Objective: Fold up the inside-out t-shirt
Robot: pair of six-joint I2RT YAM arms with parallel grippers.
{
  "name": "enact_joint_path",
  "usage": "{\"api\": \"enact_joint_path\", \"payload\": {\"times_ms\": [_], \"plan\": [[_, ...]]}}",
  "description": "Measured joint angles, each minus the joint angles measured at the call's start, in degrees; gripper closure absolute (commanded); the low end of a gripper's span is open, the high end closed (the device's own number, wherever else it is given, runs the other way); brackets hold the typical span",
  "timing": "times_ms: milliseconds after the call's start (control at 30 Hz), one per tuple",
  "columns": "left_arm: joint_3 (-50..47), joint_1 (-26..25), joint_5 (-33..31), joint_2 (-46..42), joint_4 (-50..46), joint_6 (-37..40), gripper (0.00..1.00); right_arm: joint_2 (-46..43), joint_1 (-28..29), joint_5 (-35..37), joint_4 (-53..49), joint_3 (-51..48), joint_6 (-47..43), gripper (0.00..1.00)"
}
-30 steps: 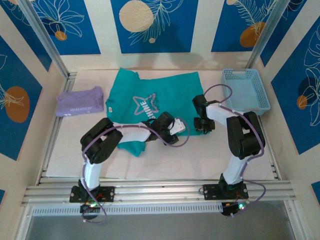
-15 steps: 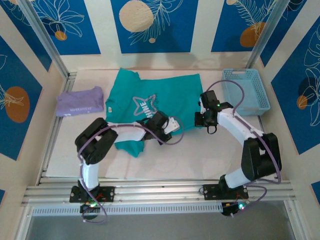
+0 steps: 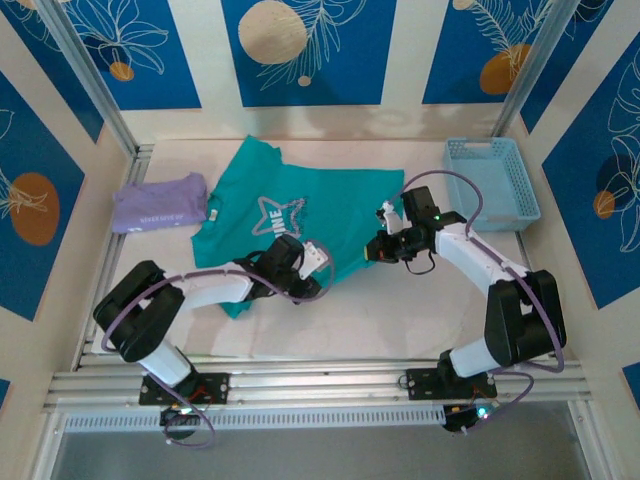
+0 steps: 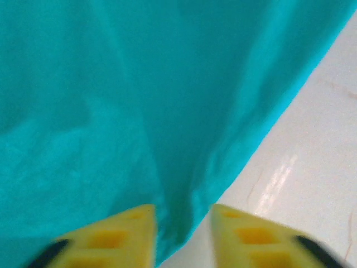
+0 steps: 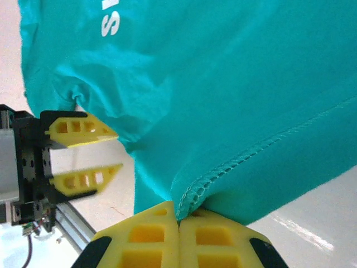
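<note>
White tabletop (image 3: 420,310) bears the t-shirt (image 3: 330,195), hem pinched by right hand (image 5: 178,216).

Blue leaf-patterned wall panels (image 3: 340,60), white tabletop (image 3: 400,310), aluminium rails (image 3: 320,380)

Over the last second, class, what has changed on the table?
The right tool closed on the hem of the t-shirt. The left tool drew back leftward, and the t-shirt shifted left with it. The purple shirt and basket stayed put.
</note>
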Motion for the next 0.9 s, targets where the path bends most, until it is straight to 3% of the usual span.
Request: {"api": "enact_joint_path", "payload": {"times_ms": [133, 300, 367, 500, 567, 700, 900], "plan": [[2.80, -2.97, -1.33, 1.31, 3.23, 1.81, 0.36, 0.39, -0.15, -2.12, 0.74, -0.70, 0.42, 0.96], [8.07, -5.01, -1.11, 5.62, 7.52, 3.54, 0.36, 0.39, -0.37, -2.97, 0.92, -0.72, 0.42, 0.95], [10.05, -5.31, -0.39, 7.82, 8.50, 3.85, 0.45, 0.39, -0.52, -3.06, 0.90, -0.72, 0.42, 0.95], [13.20, -5.51, 0.17, 11.89, 9.94, 3.80, 0.87, 0.39, -0.87, -2.95, 0.50, -0.72, 0.39, 0.95], [13.51, -5.49, 0.57, 12.66, 10.49, 3.43, 0.98, 0.39, -1.14, -2.05, 0.00, -0.72, 0.42, 0.93], [13.51, -4.63, 5.27, 13.07, 12.52, -0.20, 1.00, 1.44, -1.49, 2.89, -1.53, 0.81, 1.09, 0.88], [12.22, -1.60, 16.24, 14.75, 21.35, -12.31, 1.00, 5.68, -1.57, 12.07, 0.76, 6.19, 3.67, 0.76]]}}
